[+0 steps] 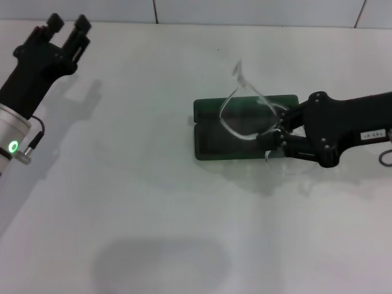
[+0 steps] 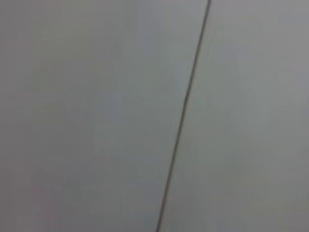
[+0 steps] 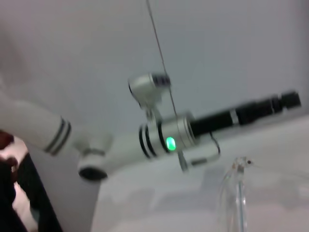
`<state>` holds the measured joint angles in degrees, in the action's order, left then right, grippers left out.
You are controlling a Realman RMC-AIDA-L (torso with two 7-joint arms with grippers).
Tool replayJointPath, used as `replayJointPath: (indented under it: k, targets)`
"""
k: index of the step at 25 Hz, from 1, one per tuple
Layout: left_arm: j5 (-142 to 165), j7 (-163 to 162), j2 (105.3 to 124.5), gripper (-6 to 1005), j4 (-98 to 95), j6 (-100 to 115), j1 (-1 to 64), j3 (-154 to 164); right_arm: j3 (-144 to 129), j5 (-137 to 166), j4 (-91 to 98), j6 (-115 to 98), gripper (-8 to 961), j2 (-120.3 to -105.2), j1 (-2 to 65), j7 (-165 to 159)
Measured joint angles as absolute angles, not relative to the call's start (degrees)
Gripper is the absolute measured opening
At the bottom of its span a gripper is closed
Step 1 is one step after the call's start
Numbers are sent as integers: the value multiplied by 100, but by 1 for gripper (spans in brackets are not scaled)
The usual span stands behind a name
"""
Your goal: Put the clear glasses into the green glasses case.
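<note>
The green glasses case (image 1: 211, 147) lies open on the white table, right of centre in the head view. The clear glasses (image 1: 245, 110) hang tilted over it, one arm sticking up past the case's far edge. My right gripper (image 1: 274, 138) reaches in from the right and is shut on the glasses at their right end, over the case. In the right wrist view a clear part of the glasses (image 3: 236, 193) shows close up. My left gripper (image 1: 67, 24) is moving at the far left, open and holding nothing.
The white table (image 1: 153, 214) spreads around the case. A tiled wall runs along the table's far edge. The left wrist view shows only a pale surface with a dark seam (image 2: 183, 116). The left arm (image 3: 169, 135) shows far off in the right wrist view.
</note>
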<state>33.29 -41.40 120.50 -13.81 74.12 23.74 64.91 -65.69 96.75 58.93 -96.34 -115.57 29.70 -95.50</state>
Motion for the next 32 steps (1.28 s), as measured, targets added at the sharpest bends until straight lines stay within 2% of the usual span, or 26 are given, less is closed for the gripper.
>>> replayJointPath:
  k: [4,6,7,16,18,23,32]
  targets:
    - [2990,-3910,12047,690,-869,7828,2557,6516,-6371,9145,5235,-9712,125,-11550,2909,-8811]
    - [3291,-4212,11978,605,-1042,7890,2710,6734,-6254,9008,4969,-9720,125,-11543,2910,-8643]
    - [3291,-4212,11978,605,-1042,7890,2710,6734,-6215,8994,4882,-9721,125,-11541,2913,-8609]
    - [5701,-6431,11507,612,-2177,7721,3463,7051,-6512,8979,4612,-9832,125,-11583,2957,-7652]
    - [6165,-6788,11471,616,-2317,7718,3642,7046,-6568,8972,4600,-9887,126,-11591,2950,-7429]
    - [7004,-7329,11511,618,-2675,7736,3867,7045,-6618,8931,4501,-9918,126,-11593,2968,-7267]
    - [8322,-7806,11740,618,-3239,7895,3918,7049,-6564,8919,4441,-9922,126,-11561,2949,-7071]
